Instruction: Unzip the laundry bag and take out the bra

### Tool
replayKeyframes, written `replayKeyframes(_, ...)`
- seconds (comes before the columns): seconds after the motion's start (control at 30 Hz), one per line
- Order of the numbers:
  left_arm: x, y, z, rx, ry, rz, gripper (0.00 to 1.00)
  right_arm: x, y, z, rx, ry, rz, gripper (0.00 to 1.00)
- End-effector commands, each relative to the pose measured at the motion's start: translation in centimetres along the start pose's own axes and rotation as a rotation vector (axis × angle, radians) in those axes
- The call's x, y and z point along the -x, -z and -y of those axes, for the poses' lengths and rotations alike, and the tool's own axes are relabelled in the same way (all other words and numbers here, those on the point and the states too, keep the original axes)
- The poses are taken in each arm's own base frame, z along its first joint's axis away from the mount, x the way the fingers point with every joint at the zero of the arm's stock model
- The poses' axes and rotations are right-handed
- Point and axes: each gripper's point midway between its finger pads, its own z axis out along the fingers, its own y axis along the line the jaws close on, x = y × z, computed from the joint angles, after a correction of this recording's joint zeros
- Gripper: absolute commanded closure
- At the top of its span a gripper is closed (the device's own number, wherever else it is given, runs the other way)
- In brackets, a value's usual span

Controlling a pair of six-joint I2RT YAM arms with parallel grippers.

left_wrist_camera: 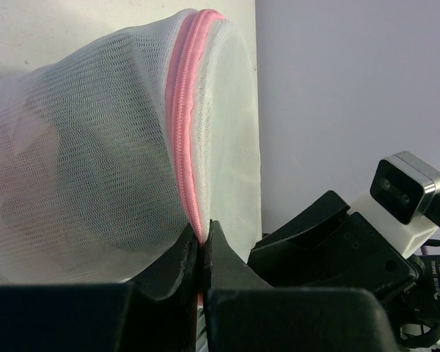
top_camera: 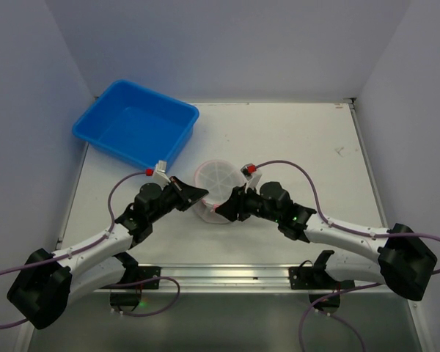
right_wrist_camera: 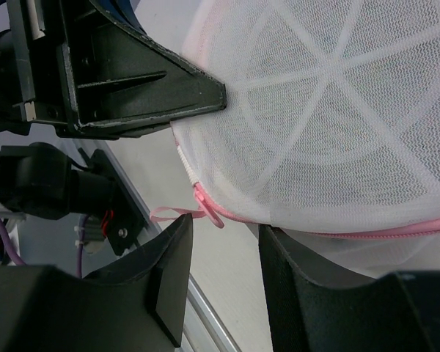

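The laundry bag (top_camera: 218, 178), a round white mesh pouch with a pink zip, sits mid-table between both arms. My left gripper (top_camera: 203, 194) is shut on its pink zip rim (left_wrist_camera: 183, 147), pinching it between the fingertips (left_wrist_camera: 203, 233). My right gripper (top_camera: 221, 209) is open at the bag's near edge. The pink zip pull (right_wrist_camera: 209, 207) and its ribbon (right_wrist_camera: 169, 214) hang between its fingers, with the right finger (right_wrist_camera: 293, 271) under the mesh (right_wrist_camera: 337, 110). The zip looks closed. The bra shows only as a dim pinkish shape (left_wrist_camera: 51, 169) through the mesh.
A blue tub (top_camera: 136, 130) stands at the back left, close behind the left gripper. The left gripper's black fingers (right_wrist_camera: 169, 92) press against the bag in the right wrist view. A metal rail (top_camera: 227, 275) runs along the near table edge.
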Motion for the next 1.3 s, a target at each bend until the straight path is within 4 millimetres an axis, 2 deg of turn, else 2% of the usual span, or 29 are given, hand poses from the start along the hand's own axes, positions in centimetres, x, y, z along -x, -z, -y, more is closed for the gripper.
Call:
replayKeyframes(0.0,0.4,0.0,1.0,-0.031,-0.021,0.015,1.00,3.5,0.0,-2.7,0.078,-0.002,0.106,0.57)
replayKeyframes(0.23,0.2,0.0,0.9,-0.027,-0.028,0.011,1.00,3.3,-0.2,-3.3,0.109,-0.022,0.092,0.57)
replayKeyframes(0.4,0.3,0.0,0.5,-0.015,-0.039,0.016,1.00,4.1,0.4,-4.2,0.133,-0.014,0.113,0.57)
replayKeyframes(0.6,0.2,-0.1,0.9,-0.031,-0.038,0.009,1.00,3.2,-0.4,-3.0,0.086,-0.033,0.076,0.59)
replayKeyframes(0.9,0.2,0.0,0.9,-0.037,-0.043,0.008,1.00,3.2,-0.9,-3.1,0.094,-0.041,0.075,0.63)
replayKeyframes(1.1,0.0,0.1,0.8,-0.035,-0.047,0.003,1.00,3.1,-0.8,-2.0,0.042,-0.016,0.084,0.74)
replayKeyframes(1.27,0.0,0.2,1.0,-0.043,-0.051,-0.001,1.00,3.4,-0.8,-1.6,0.024,0.003,0.092,0.89)
